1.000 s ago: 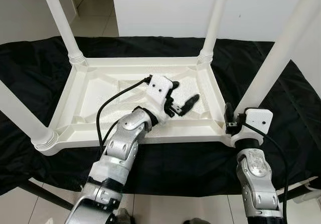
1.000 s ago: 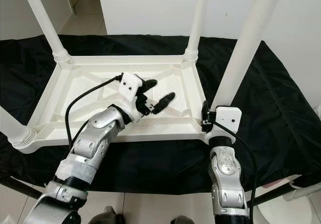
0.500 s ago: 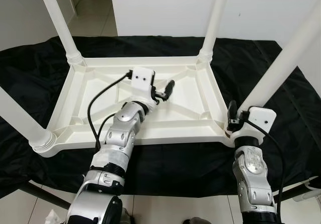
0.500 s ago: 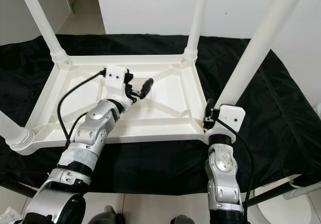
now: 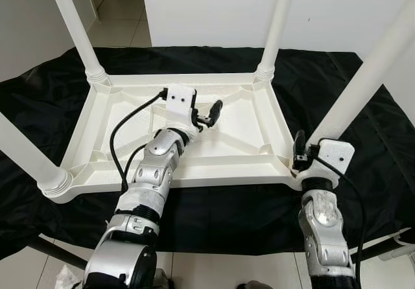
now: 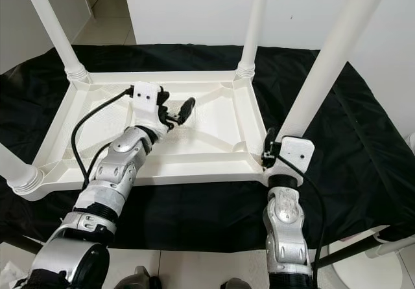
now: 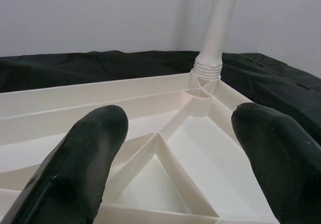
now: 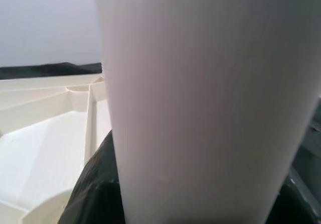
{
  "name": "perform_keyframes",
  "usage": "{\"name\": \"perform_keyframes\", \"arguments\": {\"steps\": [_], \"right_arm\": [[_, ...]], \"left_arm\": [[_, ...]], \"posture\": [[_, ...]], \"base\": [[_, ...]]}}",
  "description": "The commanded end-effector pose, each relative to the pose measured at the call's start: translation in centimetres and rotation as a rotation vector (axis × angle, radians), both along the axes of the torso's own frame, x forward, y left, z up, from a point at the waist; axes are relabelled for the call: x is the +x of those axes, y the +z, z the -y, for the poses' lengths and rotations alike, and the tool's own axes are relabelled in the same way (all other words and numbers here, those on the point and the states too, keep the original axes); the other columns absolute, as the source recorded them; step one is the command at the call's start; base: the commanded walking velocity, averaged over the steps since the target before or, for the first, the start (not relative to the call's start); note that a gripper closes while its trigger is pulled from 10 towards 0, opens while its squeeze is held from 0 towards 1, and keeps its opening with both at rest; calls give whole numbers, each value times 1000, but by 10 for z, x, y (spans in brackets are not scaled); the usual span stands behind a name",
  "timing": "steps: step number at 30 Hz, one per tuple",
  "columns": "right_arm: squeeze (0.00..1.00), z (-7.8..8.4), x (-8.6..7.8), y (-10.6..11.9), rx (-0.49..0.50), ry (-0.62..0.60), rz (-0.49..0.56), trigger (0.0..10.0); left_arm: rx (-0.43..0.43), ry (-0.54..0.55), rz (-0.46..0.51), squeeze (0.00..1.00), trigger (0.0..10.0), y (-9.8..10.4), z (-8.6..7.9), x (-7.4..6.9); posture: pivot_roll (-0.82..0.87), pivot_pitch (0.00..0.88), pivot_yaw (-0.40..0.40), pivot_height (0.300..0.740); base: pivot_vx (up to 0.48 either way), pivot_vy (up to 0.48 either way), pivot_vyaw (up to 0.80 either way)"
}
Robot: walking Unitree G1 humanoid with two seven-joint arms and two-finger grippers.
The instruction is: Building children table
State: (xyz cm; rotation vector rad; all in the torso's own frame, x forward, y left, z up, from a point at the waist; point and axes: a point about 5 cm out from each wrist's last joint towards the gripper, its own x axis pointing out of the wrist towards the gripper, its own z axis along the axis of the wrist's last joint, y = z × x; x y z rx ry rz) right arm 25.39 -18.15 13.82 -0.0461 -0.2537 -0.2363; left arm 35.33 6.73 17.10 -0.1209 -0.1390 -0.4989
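On a black cloth, the right hand grips a table leg; left hand spread, empty.

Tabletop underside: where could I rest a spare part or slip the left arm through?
Bare room lies in the upturned tabletop on its left side, between the left rim and the left gripper, and on the black cloth in front of the near rim. The near right corner is crowded: the right gripper clamps the leg.

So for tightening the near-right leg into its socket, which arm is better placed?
Probably the right: the right gripper is at the base of the near-right leg, fingers around it. The left gripper is open over the upturned tabletop, holding nothing.
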Motion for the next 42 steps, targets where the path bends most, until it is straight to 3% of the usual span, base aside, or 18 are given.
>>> {"name": "perform_keyframes", "arguments": {"steps": [1,10,16,20,30,33,36,42], "right_arm": [[0,-4,-1,-4,2,12,-18,10000],[0,-11,-9,-5,-3,39,-2,10000],[0,-14,-12,8,-2,45,40,10000],[0,-13,-23,23,-2,1,96,10000],[0,-13,-43,22,3,-9,155,10000],[0,-8,-50,19,-5,-46,141,10000],[0,8,-60,13,-33,-146,102,10000],[0,26,-70,-1,-18,-221,40,10000]], "left_arm": [[-13,67,-7,0,10000,-2,-5,0],[-9,87,41,0,10000,-10,-10,-10],[-10,133,52,0,10000,-7,-19,-13],[3,169,80,0,10000,-4,-27,-21],[19,160,92,0,10000,-14,-31,-30],[36,131,118,0,10000,-13,-34,-33],[60,97,126,0,10000,-16,-40,-37],[64,102,117,0,10000,-18,-48,-33]], "posture": [[-34,0,35,740],[-33,0,25,740],[-26,0,9,740],[-25,0,0,740],[-32,0,9,740],[-34,0,15,740],[-40,0,19,740],[-35,0,12,740]], "base": [[0,0,0],[0,0,0],[0,0,0],[0,0,0],[0,0,0],[0,0,0],[0,0,0],[0,0,0]]}}
